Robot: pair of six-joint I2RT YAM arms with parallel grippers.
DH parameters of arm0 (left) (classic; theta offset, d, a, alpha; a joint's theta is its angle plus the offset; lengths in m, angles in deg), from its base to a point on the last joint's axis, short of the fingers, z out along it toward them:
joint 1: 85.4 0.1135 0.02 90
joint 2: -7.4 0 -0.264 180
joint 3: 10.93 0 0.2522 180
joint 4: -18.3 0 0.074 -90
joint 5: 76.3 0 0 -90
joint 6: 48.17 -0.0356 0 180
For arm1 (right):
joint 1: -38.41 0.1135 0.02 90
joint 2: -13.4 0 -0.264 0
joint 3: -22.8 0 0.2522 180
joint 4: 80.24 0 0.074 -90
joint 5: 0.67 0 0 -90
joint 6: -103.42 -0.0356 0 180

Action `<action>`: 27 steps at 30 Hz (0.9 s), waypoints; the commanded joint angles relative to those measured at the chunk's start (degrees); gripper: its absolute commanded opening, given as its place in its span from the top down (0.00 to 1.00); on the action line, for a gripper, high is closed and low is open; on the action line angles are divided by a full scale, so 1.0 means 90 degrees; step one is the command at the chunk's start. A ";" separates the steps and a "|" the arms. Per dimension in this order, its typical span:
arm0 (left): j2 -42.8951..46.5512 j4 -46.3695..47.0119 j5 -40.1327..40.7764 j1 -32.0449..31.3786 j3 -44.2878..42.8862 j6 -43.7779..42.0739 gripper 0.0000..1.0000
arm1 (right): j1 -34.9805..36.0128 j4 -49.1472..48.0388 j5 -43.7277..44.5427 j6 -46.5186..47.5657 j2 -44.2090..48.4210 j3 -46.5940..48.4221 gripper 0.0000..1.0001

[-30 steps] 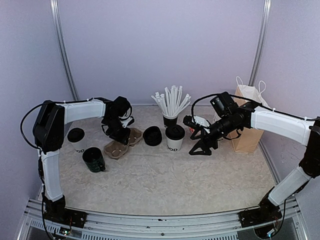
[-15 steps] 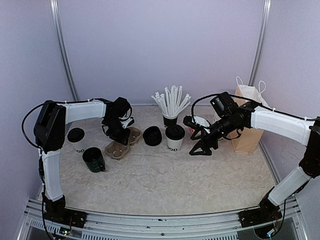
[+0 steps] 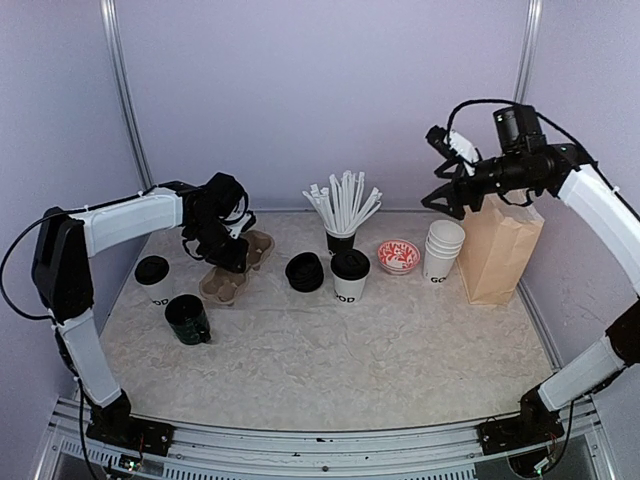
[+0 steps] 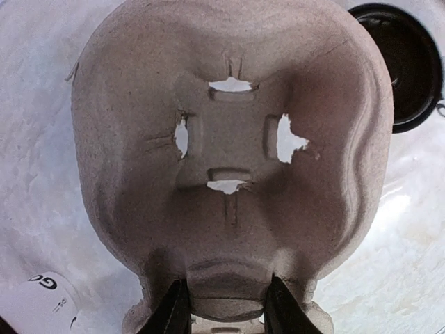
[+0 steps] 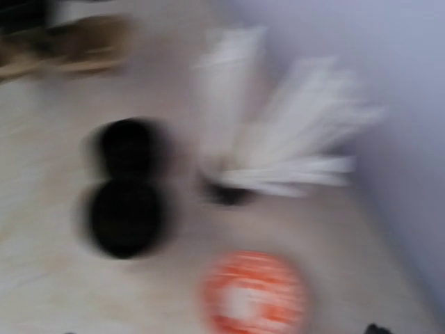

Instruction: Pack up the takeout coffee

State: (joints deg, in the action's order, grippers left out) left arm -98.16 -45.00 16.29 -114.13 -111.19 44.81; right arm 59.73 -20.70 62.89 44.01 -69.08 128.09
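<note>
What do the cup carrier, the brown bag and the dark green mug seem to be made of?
Cup carrier: moulded paper pulp, it seems; matte grey-brown, with a fibrous surface and torn-edged holes.
Brown bag: probably kraft paper; matte, standing upright with a folded side.
Dark green mug: probably glazed ceramic, because it shows glossy highlights; glossy plastic cannot be excluded.

Left: pulp cup carrier (image 3: 232, 268); dark green mug (image 3: 187, 319) nearer. Centre: black lid stack (image 3: 304, 272), cup of white straws (image 3: 341, 215) farther back. Right: red-patterned dish (image 3: 398, 255), white cup stack (image 3: 442, 250), upright brown paper bag (image 3: 497, 250).
</note>
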 commanded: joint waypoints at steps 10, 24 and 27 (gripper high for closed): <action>0.1358 0.0203 0.0128 -0.0343 0.0152 0.0031 0.65 | -0.3072 0.0007 0.2716 -0.1281 0.0878 0.0266 0.12; 0.1683 0.0453 -0.0119 -0.0448 0.0493 -0.0075 0.65 | -0.3685 0.0866 0.2214 -0.1577 -0.1165 0.1443 0.10; 0.1682 0.0507 -0.0151 -0.0450 0.0533 -0.0068 0.65 | -0.3684 0.0896 0.2089 -0.1553 -0.1366 0.1621 0.11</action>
State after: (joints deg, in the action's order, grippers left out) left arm -84.85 -42.36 15.64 -117.98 -107.08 44.75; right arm 27.14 -13.86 83.94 30.85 -80.53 139.09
